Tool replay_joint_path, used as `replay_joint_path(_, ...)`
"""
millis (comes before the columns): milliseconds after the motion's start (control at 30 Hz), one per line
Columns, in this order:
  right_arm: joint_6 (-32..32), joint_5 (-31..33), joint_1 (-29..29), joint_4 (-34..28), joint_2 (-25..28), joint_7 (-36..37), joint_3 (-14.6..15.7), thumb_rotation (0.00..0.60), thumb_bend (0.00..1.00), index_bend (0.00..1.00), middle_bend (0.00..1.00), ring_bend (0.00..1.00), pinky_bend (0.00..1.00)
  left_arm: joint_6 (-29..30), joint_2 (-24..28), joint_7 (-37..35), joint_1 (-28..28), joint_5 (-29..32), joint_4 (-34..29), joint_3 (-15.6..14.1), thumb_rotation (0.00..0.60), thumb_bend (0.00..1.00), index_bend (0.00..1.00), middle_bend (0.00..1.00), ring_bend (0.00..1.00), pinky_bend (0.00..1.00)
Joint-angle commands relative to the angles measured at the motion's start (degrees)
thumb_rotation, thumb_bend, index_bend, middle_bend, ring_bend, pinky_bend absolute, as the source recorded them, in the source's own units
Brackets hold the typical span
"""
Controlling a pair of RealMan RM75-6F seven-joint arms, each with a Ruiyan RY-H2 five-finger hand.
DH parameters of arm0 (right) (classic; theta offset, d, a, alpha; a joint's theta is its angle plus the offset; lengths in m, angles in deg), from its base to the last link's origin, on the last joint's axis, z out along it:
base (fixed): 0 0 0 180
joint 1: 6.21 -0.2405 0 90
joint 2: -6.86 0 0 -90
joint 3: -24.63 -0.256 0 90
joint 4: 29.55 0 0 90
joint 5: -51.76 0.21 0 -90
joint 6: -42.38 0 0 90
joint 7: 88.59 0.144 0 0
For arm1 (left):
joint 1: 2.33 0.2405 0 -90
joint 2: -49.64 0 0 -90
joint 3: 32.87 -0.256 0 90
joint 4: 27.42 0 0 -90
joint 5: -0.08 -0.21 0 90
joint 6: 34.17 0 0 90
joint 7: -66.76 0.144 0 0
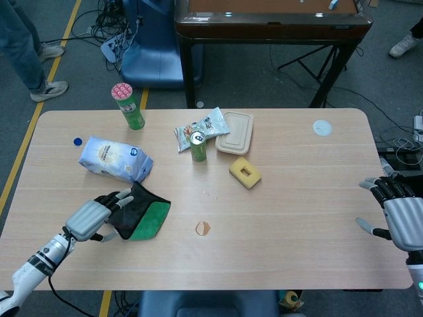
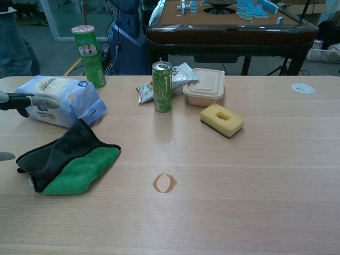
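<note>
where soft folds bunch: left hand (image 1: 89,218) fingers (image 1: 121,196) over crumpled green-and-black cloth (image 1: 140,212)

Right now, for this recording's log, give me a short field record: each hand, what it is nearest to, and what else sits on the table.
left hand: open, fingers spread over the left edge of the folded black and green cloth; contact cannot be told
right hand: open, holds nothing, at the table's right edge
spill: small brown puddle on the wooden table, right of the cloth
behind the cloth: white and blue soft packet
centre: green drink can, beige lidded box, yellow sponge
</note>
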Motion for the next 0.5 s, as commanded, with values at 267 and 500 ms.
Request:
replay_joint_path(267,-0.2,0.6,0.3,0.0,-0.1,0.1,0.3,0.600,0.22,0.28,0.27,0.19,0.25,-6.6,-5.7,0.3,-7.7,-2.9,4.5,-2.0,0.600,0.18,0.08,0.00,0.00,0.17)
replay_joint_path(500,-0.2,1.0,0.5,0.5,-0.3,0.6,0.5,0.600,0.22,0.28,0.27,0.19,0.25,-10.4,-8.7,3.9,-10.6,-2.0,7.3,-2.8,0.600,0.18,0.10,0.00,0.00,0.17)
